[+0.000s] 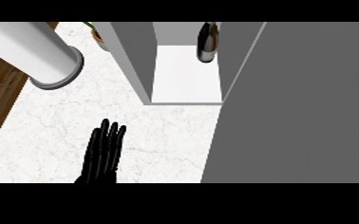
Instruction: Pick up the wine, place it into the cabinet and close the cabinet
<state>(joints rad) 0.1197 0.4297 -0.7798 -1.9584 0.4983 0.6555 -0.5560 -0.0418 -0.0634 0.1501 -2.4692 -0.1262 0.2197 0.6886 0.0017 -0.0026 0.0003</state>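
- wooden floor (10,88): a brown strip along the far left edge of the head view, beside the counter.
- white cylinder (38,52): a large pale tube with a grey rim at its lower end, slanting in from the upper left and lying over the counter's left part.
- counter (161,142): white marbled top with faint reddish veins, filling the middle and lower left of the view.
- left hand (103,152): black, entering from the lower edge at the left; fingers straight and close together, pointing up the view, holding nothing, lying over bare counter well apart from the cabinet.
- plant pot (99,37): only a small brown part with a green leaf shows at the top, just left of the cabinet's side wall.
- cabinet (133,57): grey box standing open on the counter, with a white inner floor between its left wall and the door.
- wine (206,42): a dark bottle inside the cabinet, at the back right of the white floor, close to the door's edge; upright as far as can be told.
- cabinet door (294,104): a broad grey panel covering the right part of the view, swung open.
- right hand: not visible in this view.
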